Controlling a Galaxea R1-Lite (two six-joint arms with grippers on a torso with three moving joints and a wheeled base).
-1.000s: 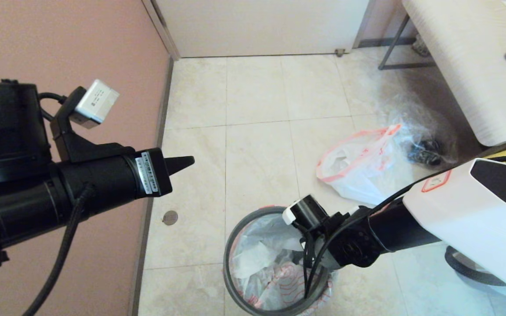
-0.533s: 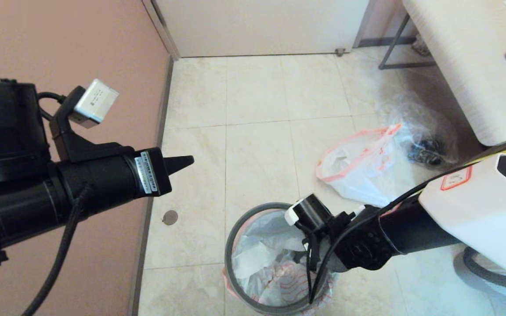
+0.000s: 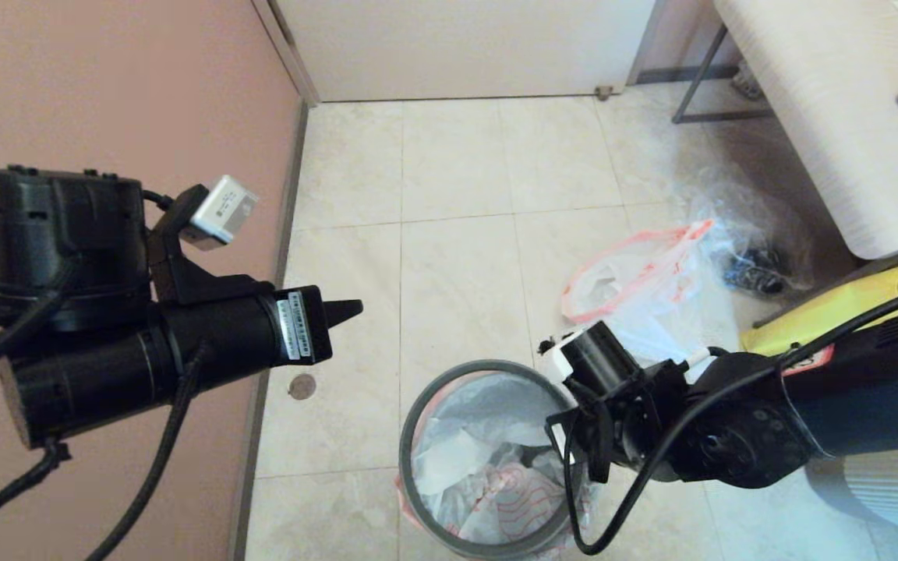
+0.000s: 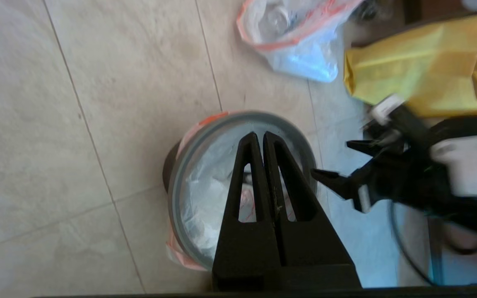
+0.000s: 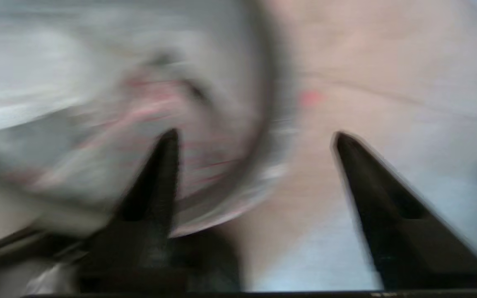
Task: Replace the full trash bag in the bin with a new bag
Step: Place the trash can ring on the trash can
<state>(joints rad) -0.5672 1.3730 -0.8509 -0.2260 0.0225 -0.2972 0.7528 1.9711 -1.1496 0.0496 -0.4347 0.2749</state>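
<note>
The black bin (image 3: 405, 452) stands on the floor at the bottom centre with its grey rim ring on. The new bag (image 3: 496, 487), white with red drawings, lines the bin's inside and its edge folds out under the ring. My right gripper (image 3: 567, 436) hovers open at the bin's right rim, holding nothing. The right wrist view shows the right gripper (image 5: 255, 136) spread over the rim (image 5: 263, 165). The full trash bag (image 3: 636, 288) lies on the floor beyond the bin. My left gripper (image 3: 351, 309) is shut and empty, held high to the left.
A yellow bag (image 3: 831, 308) and a clear plastic bag (image 3: 753, 234) lie right of the full bag. A white table (image 3: 823, 117) stands at the back right. The pink wall (image 3: 106, 93) runs along the left, with a floor drain (image 3: 302, 386) near it.
My right gripper has opened and drawn back to the right, off the inside of the bin to its rim. The left arm has shifted slightly right and lower.
</note>
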